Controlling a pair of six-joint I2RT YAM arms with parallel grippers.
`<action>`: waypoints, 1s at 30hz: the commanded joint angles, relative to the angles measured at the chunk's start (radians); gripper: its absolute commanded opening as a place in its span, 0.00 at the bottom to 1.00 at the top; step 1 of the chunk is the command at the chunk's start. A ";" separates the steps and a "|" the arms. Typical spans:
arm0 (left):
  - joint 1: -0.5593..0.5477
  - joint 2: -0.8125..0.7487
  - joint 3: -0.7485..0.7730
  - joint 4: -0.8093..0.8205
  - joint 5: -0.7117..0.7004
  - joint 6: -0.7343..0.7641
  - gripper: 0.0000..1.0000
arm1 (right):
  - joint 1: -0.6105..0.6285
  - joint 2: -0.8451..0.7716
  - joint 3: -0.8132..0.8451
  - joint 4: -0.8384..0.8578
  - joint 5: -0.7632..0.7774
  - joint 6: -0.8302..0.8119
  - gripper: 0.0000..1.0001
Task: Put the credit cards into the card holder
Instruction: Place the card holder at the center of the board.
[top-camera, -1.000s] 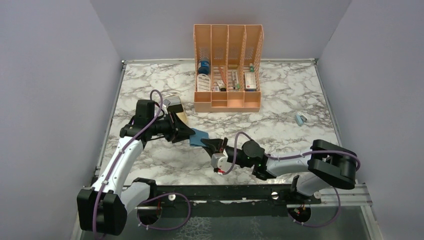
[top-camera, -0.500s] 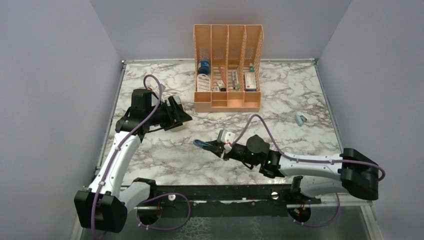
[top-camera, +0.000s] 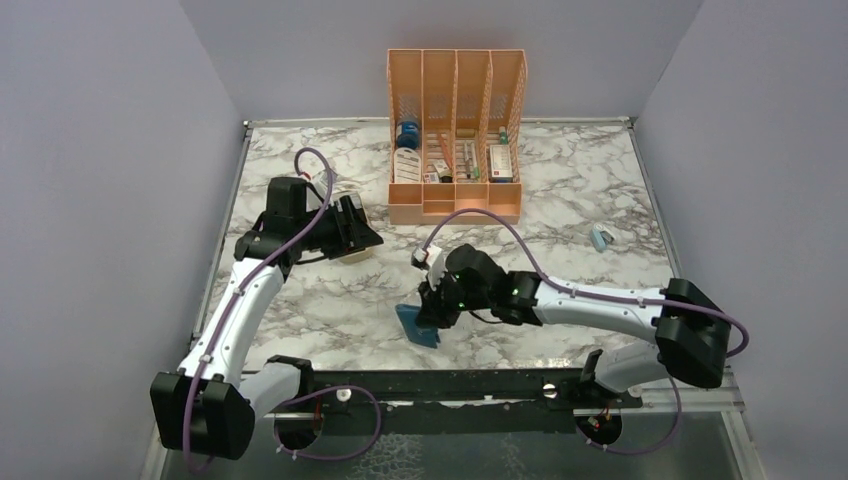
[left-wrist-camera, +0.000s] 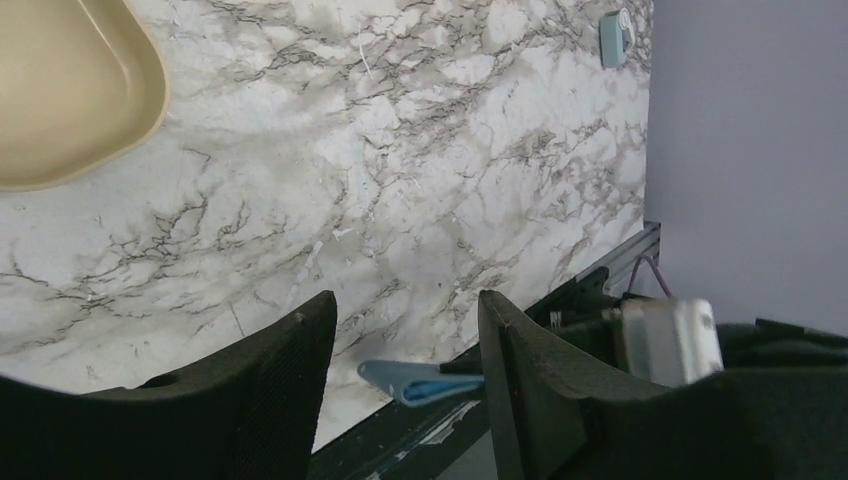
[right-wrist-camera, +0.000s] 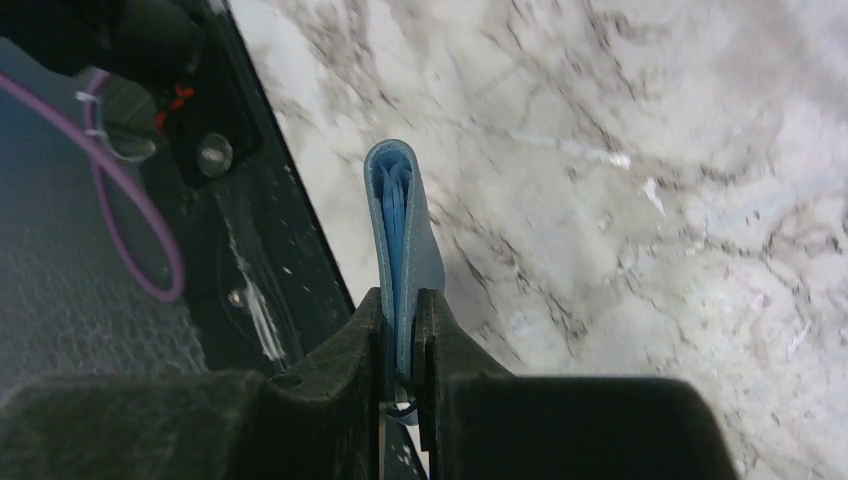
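The teal-blue card holder (top-camera: 416, 325) is folded shut and pinched edge-on in my right gripper (top-camera: 432, 303), low over the marble near the table's front edge. In the right wrist view the jaws (right-wrist-camera: 403, 300) are clamped on its folded body (right-wrist-camera: 398, 215). My left gripper (top-camera: 362, 235) is open and empty, over the left part of the table beside the beige tray. In the left wrist view the holder (left-wrist-camera: 415, 382) shows far off between its spread fingers (left-wrist-camera: 270, 390). No credit cards are in view.
The beige tray (left-wrist-camera: 60, 90) lies under the left gripper. An orange slotted organiser (top-camera: 456, 130) stands at the back. A small light-blue object (top-camera: 600, 238) lies at the right. A black rail (top-camera: 450, 385) runs along the near edge.
My left gripper let go of the card holder and drew back to the tray. My right gripper swung the holder toward the near edge and turned it downward.
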 joint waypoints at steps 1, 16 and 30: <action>-0.024 -0.024 -0.004 0.021 0.026 0.027 0.55 | -0.106 0.066 0.068 -0.154 -0.211 0.009 0.02; -0.162 -0.062 -0.106 0.069 -0.093 -0.055 0.50 | -0.209 0.271 0.271 -0.394 -0.009 -0.025 0.36; -0.164 -0.150 -0.086 0.069 -0.241 -0.067 0.52 | -0.207 0.154 0.241 -0.500 0.208 0.379 0.58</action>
